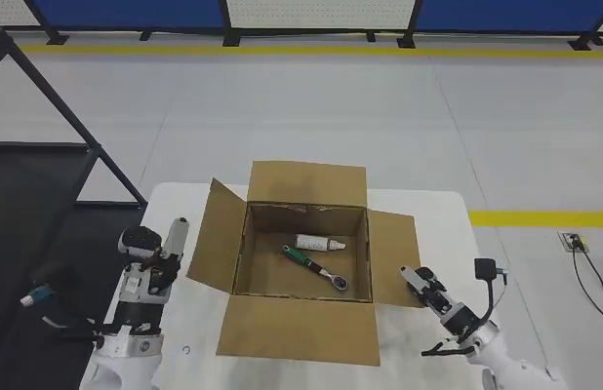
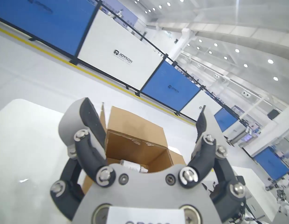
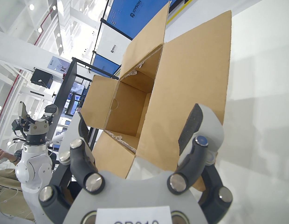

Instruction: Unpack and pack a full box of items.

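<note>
While both sets of jaws stand apart and empty, the left gripper (image 2: 144,110) and right gripper (image 3: 137,115) flank the open box (image 1: 306,216). Likely fault: a finger snagging a flap (image 1: 391,255) on entry, shifting the box. Inside, the wrench (image 1: 316,268) lies diagonal, head toward the right gripper; the bottle (image 1: 319,242) lies crosswise.

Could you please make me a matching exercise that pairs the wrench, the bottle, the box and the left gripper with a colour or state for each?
Things:
1. wrench
2. bottle
3. box
4. left gripper

Colour or state:
A. white
B. flaps spread open
C. fingers apart, holding nothing
D. green handle

Pairs: 1-D, 2-A, 3-B, 4-C.
</note>
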